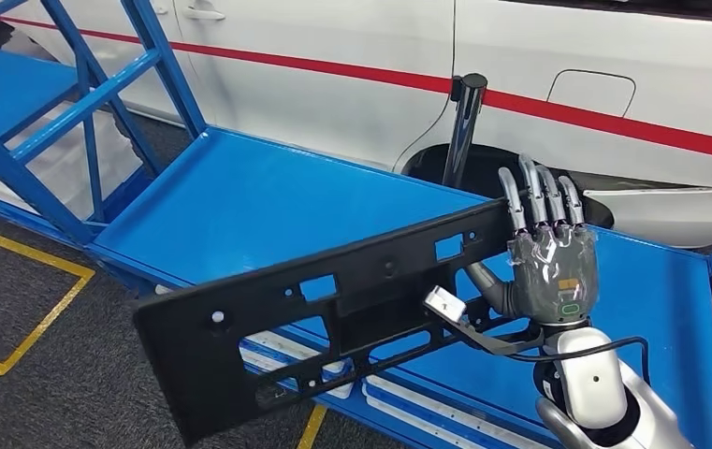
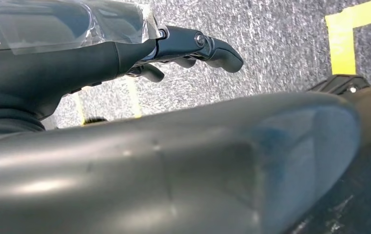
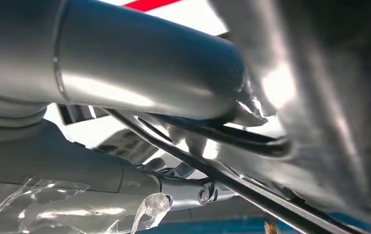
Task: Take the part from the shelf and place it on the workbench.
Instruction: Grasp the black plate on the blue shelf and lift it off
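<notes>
Black plastic part (image 1: 333,309) hangs way out left of the right robot hand (image 1: 550,267), held by just its end above the blue tabletop (image 1: 268,187), so it might twist loose.

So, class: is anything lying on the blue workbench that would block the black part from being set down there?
Nothing visible. The right hand holds the black part over the workbench, whose blue top looks bare.

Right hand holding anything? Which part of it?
Yes. The right hand grips the long black plastic panel at its right end, fingers pointing up past the top edge, above the blue workbench. Left hand holds nothing visible.
</notes>
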